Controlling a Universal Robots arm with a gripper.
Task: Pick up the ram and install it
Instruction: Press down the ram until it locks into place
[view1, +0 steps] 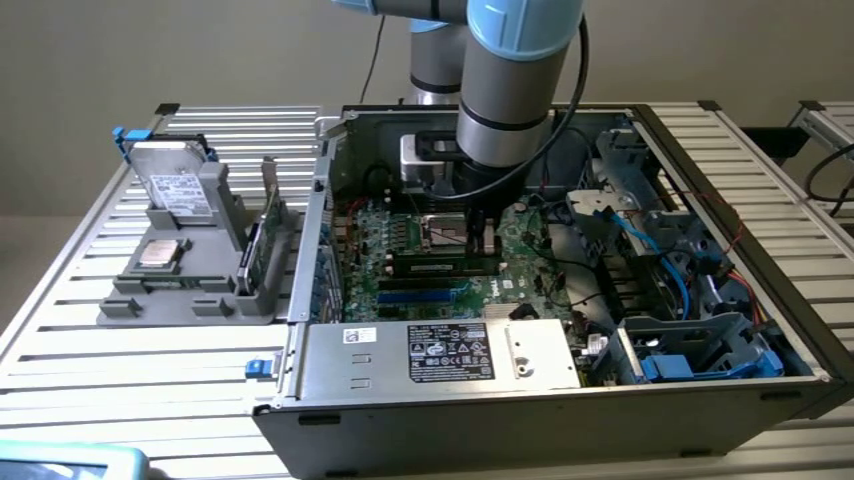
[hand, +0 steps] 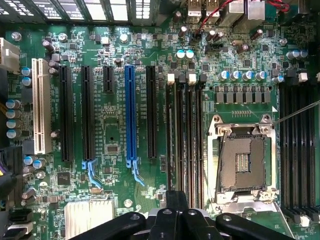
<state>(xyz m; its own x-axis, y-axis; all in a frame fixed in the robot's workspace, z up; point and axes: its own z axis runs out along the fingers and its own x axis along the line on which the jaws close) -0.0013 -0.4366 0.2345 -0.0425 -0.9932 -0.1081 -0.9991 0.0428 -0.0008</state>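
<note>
Arm: reaches down into the open computer case (view1: 561, 400) on the slatted bench (view1: 147, 370), above the motherboard (hand: 115, 125).
Gripper (hand: 177, 212): black, low over the memory slots beside the CPU socket (hand: 243, 160).
Fingers: closed together, nothing visibly between them.
Ram (view1: 445, 267): lies along a slot on the motherboard, just below the gripper in the exterior view.
Grey fixture (view1: 180, 270): on the bench, at the exterior view's left.

The green ram (view1: 447, 266) stands on edge in a motherboard slot.
</note>
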